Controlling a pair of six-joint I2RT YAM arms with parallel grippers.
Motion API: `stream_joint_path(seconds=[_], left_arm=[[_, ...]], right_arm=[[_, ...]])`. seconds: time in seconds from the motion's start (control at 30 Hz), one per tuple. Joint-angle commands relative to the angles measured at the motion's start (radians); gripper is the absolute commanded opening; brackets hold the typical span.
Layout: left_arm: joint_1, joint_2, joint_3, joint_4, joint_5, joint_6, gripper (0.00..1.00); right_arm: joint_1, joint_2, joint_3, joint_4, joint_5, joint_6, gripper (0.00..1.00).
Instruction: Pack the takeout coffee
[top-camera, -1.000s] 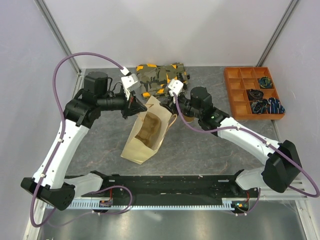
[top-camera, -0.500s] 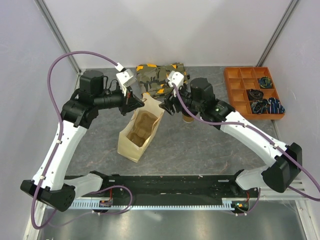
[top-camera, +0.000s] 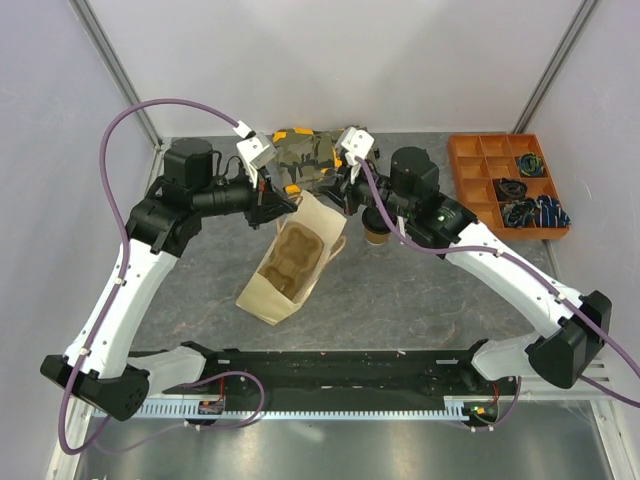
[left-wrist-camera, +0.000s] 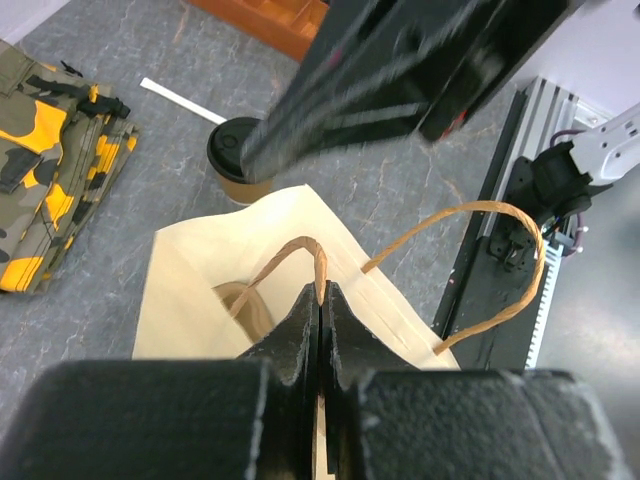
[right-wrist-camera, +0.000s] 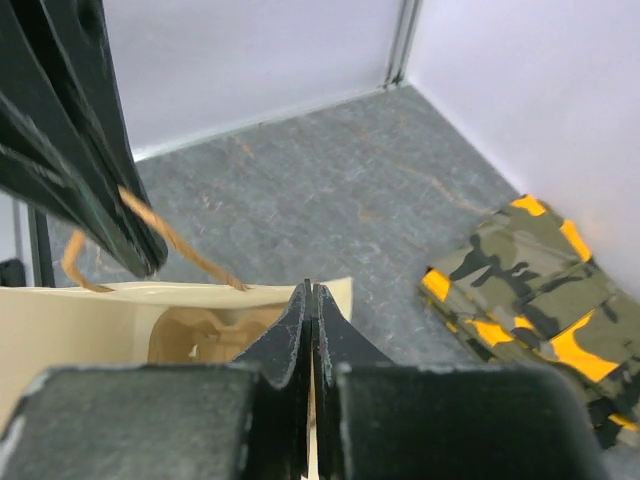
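Pinching the paper bag: left gripper closed on its handle, right gripper closed empty above its rim; takeout coffee alongside.

Bright, even overhead light; soft shadows on counter. Top view sharp. Wrist views: left hand, right hand blur near lens.

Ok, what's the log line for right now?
left jaws: shut on bag handle | right jaws: shut empty above bag rim | coffee cup: lidded, outside bag | cup tray: inside bag
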Motion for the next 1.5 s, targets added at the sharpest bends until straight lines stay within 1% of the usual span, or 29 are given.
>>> stream_joint_path(seconds=[0.0, 0.1, 0.13, 0.27, 0.37, 0.4, 0.47, 0.5, 0.67, 0.73, 0.8, 0.83, 0.97, 1.1, 1.13, 1.3, 1.33, 1.4, 1.43, 1.47], left_arm=[[-0.005, 0.001, 0.05, 0.057, 0.011, -0.074, 0.02], [-0.007, 0.004, 0.05, 0.069, 0.021, -0.094, 0.02], [-0.007, 0.004, 0.051, 0.078, 0.022, -0.121, 0.02], [-0.007, 0.006, 0.047, 0.091, 0.031, -0.137, 0.02], [-0.008, 0.007, 0.041, 0.1, 0.051, -0.14, 0.02], [-0.01, 0.007, 0.037, 0.102, 0.052, -0.14, 0.02], [-0.01, 0.009, 0.034, 0.102, 0.052, -0.135, 0.02], [-0.01, 0.007, 0.033, 0.103, 0.051, -0.137, 0.02], [-0.01, 0.009, 0.031, 0.112, 0.052, -0.154, 0.02], [-0.008, 0.007, 0.025, 0.118, 0.052, -0.161, 0.02], [-0.007, 0.007, 0.022, 0.123, 0.075, -0.168, 0.02], [-0.005, 0.006, 0.024, 0.125, 0.081, -0.169, 0.02], [-0.005, 0.003, 0.025, 0.132, 0.107, -0.172, 0.02], [-0.003, -0.005, 0.011, 0.126, 0.127, -0.16, 0.02], [-0.003, -0.01, 0.01, 0.12, 0.124, -0.155, 0.02], [0.003, -0.03, -0.01, 0.091, 0.144, -0.14, 0.02], [0.003, -0.033, -0.013, 0.085, 0.144, -0.137, 0.02], [0.004, -0.037, -0.021, 0.068, 0.146, -0.117, 0.02], [0.004, -0.042, -0.024, 0.062, 0.153, -0.111, 0.02], [0.004, -0.045, -0.03, 0.056, 0.154, -0.105, 0.02]], right_arm=[[0.011, 0.012, -0.066, 0.021, -0.033, -0.03, 0.0], [0.028, -0.038, -0.152, 0.022, -0.029, -0.109, 0.0], [0.04, -0.05, -0.199, 0.03, -0.023, -0.166, 0.0], [0.1, -0.083, -0.293, 0.087, 0.046, -0.275, 0.0], [0.155, -0.04, -0.296, 0.099, 0.154, -0.313, 0.0], [0.162, -0.017, -0.292, 0.103, 0.215, -0.317, 0.0], [0.186, 0.008, -0.288, 0.122, 0.252, -0.349, 0.0], [0.194, 0.032, -0.278, 0.114, 0.298, -0.355, 0.0], [0.212, 0.08, -0.27, 0.106, 0.369, -0.386, 0.0], [0.214, 0.104, -0.268, 0.102, 0.434, -0.4, 0.0], [0.215, 0.123, -0.249, 0.088, 0.467, -0.395, 0.0], [0.215, 0.123, -0.241, 0.074, 0.471, -0.381, 0.0], [0.214, 0.068, -0.25, 0.07, 0.395, -0.377, 0.0], [0.211, 0.023, -0.21, -0.01, 0.402, -0.331, 0.0], [0.212, 0.014, -0.193, -0.043, 0.404, -0.321, 0.05], [0.208, -0.061, -0.065, -0.099, 0.381, -0.233, 0.22], [0.208, -0.067, -0.045, -0.137, 0.379, -0.223, 0.32], [0.208, -0.087, -0.008, -0.177, 0.379, -0.205, 0.41], [0.208, -0.092, 0.001, -0.217, 0.384, -0.205, 0.5], [0.208, -0.106, 0.008, -0.231, 0.392, -0.205, 0.54]])
